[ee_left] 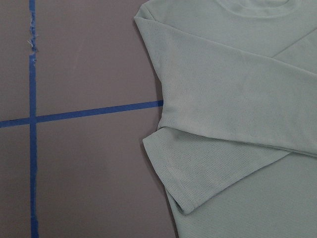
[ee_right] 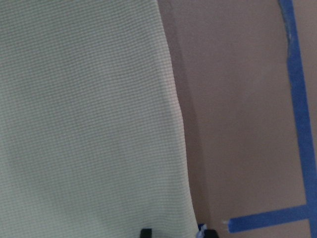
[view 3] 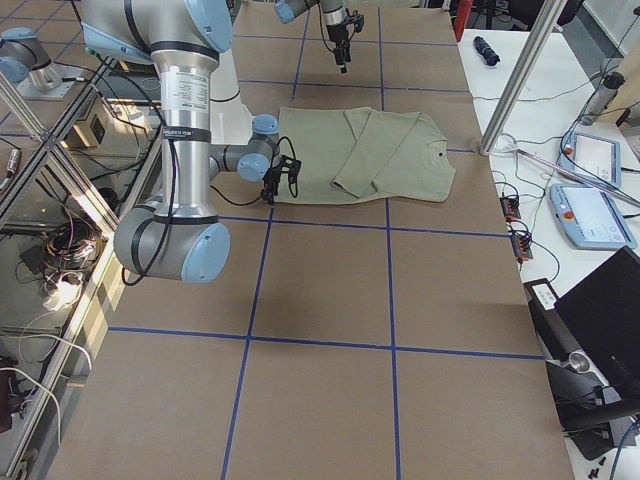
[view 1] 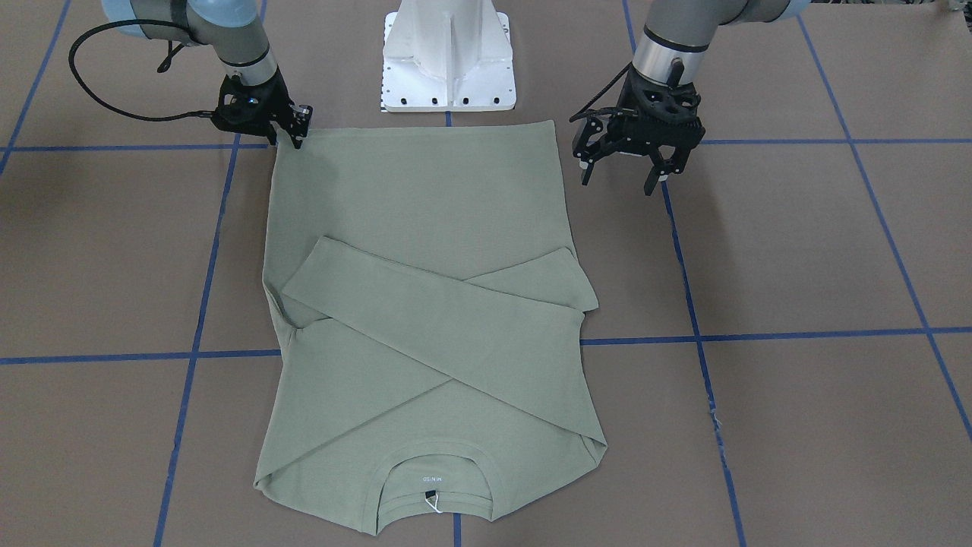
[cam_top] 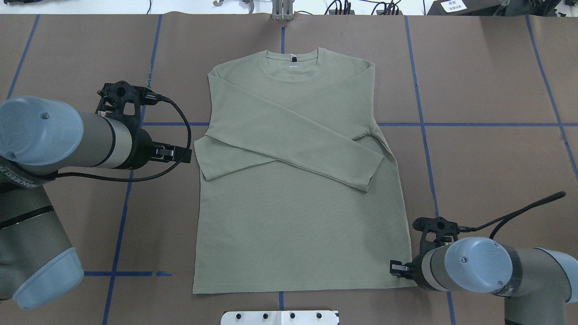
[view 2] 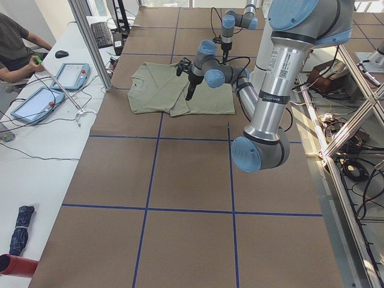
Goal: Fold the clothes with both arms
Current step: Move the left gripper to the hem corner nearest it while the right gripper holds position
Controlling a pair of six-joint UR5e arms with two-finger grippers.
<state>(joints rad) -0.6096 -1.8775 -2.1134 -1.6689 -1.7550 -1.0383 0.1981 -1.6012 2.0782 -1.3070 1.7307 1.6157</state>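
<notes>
The sage-green long-sleeved shirt lies flat on the brown table, neck away from the robot, both sleeves crossed over the chest. My right gripper is low at the hem corner on the robot's right. In the right wrist view its two fingertips stand apart on either side of the shirt's side edge, and it is closing. My left gripper hangs open well above the table, beside the shirt's other side. The left wrist view looks down on a folded sleeve cuff and the shoulder.
The white pedestal stands just behind the hem. Blue tape lines grid the brown table cover. A side table along the far edge holds tablets and cables, and a person sits there.
</notes>
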